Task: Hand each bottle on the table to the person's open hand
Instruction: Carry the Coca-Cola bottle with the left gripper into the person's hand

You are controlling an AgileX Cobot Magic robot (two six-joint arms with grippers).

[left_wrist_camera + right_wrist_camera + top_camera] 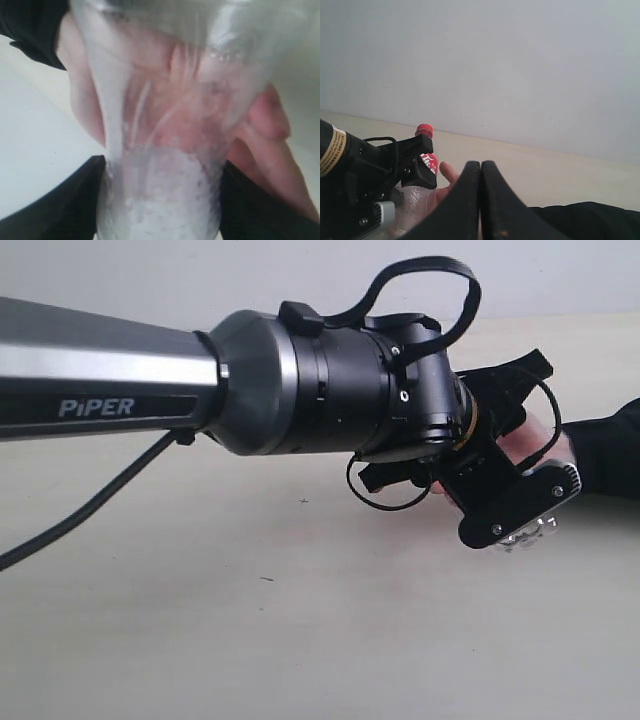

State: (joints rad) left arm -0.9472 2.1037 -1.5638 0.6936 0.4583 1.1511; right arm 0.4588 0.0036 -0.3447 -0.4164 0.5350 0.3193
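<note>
My left gripper (545, 425) reaches far right and is shut on the clear bottle with red label and cap (428, 161). Its black fingers (50, 210) press both sides of the clear body (165, 165). The bottle's clear base (525, 533) shows under the lower finger. The person's open hand (270, 125) lies right behind the bottle, fingers curving round it; I cannot tell whether it grips. The black sleeve cuff (610, 455) is at the right edge. My right gripper (481, 167) is shut and empty, well away from the hand (447, 172). The other bottles are out of view.
The pale beige table (250, 640) stretches under the left arm (110, 375), with a black cable (90, 505) hanging over it. A plain grey wall (520, 65) stands behind the table.
</note>
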